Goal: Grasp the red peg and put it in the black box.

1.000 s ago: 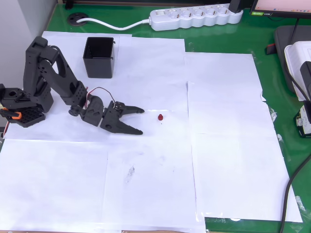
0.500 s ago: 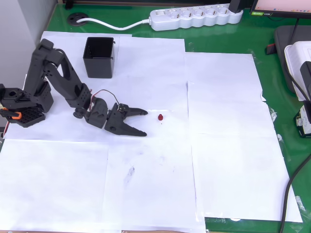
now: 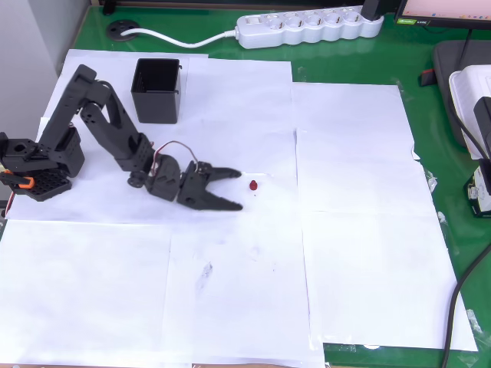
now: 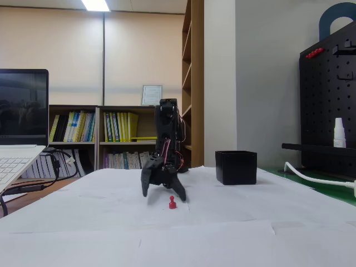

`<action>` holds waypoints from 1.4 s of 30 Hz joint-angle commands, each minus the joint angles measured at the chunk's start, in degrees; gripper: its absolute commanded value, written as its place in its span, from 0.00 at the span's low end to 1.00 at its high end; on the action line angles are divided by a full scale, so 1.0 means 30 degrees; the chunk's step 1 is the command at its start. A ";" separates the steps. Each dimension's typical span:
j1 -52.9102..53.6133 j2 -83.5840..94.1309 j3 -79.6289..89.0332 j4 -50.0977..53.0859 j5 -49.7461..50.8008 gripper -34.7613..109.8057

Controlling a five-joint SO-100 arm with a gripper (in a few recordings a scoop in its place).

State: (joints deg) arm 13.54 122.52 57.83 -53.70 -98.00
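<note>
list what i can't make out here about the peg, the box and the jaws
- Red peg: too small in the overhead view to tell its shape; the fixed view shows little more.
- Black box: its inside is hidden by its own walls in the fixed view and too dark in the overhead view.
- Gripper: its open jaws' height above the paper cannot be judged from overhead.

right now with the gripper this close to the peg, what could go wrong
The red peg is tiny beside the open gripper, so one finger could nudge it across the paper instead of trapping it. It may also slip out on the way to the black box, which sits back beside the arm.
</note>
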 commanded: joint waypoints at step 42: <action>-0.0615 0.0879 0.2314 -0.0234 0.0293 0.51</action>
State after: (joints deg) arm 11.34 129.46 66.62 -53.44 -96.24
